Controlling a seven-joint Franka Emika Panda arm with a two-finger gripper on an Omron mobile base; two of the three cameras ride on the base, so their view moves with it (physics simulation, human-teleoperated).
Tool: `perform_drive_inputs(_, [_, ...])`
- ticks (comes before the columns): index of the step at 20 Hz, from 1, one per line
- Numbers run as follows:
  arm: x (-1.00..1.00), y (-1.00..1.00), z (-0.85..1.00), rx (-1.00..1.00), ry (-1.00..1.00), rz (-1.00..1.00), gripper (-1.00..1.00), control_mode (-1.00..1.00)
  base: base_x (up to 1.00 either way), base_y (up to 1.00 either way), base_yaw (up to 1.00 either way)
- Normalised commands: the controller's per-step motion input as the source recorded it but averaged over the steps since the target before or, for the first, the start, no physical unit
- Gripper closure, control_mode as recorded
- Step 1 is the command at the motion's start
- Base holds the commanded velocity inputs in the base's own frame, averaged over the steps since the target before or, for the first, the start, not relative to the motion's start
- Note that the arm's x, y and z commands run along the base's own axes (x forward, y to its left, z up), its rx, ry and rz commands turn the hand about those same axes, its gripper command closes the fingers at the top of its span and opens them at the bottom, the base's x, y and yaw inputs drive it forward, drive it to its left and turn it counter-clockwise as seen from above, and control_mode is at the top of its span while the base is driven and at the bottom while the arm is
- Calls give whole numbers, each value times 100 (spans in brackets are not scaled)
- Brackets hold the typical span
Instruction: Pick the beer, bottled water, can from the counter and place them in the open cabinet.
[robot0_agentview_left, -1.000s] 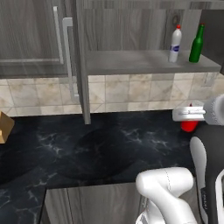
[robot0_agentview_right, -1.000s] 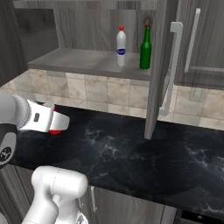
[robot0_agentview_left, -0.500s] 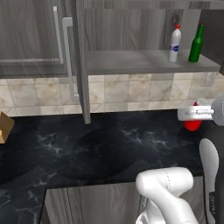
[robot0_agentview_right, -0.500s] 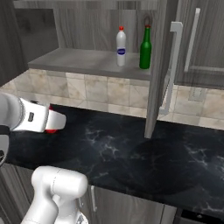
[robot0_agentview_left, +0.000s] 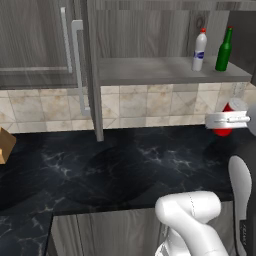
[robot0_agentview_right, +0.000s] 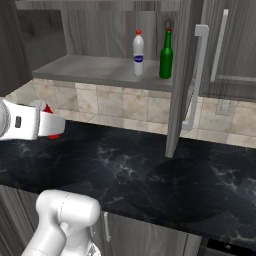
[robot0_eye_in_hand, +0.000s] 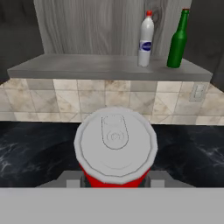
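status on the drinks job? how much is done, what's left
Done: the water bottle and the green beer bottle stand upright side by side on the open cabinet shelf. In hand: the claw is shut on the red can, held off the black counter below shelf level, to the right. Left: raise the can onto the shelf and release it.

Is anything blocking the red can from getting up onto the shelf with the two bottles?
Nothing visible does. The gripper holds the can above the counter, and the open cabinet has a bare stretch of shelf left of the bottled water and the beer.
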Motion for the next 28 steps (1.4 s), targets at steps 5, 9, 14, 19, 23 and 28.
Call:
perform_drive_inputs(5, [2, 0, 28, -1, -11, 1, 100, -100, 0, 0, 0])
perform_drive_inputs(9, [11, 0, 18, 0, -8, 3, 100, -100, 0, 0, 0])
perform_drive_inputs(14, [22, 3, 22, 0, 0, 2, 100, -100, 0, 0, 0])
perform_drive_inputs(19, [37, 0, 20, 0, 0, 1, 100, -100, 0, 0, 0])
perform_drive_inputs(23, [40, 0, 16, 0, 0, 0, 100, -100, 0, 0, 0])
perform_drive_inputs(28, [42, 0, 2, 0, 0, 0, 100, -100, 0, 0, 0])
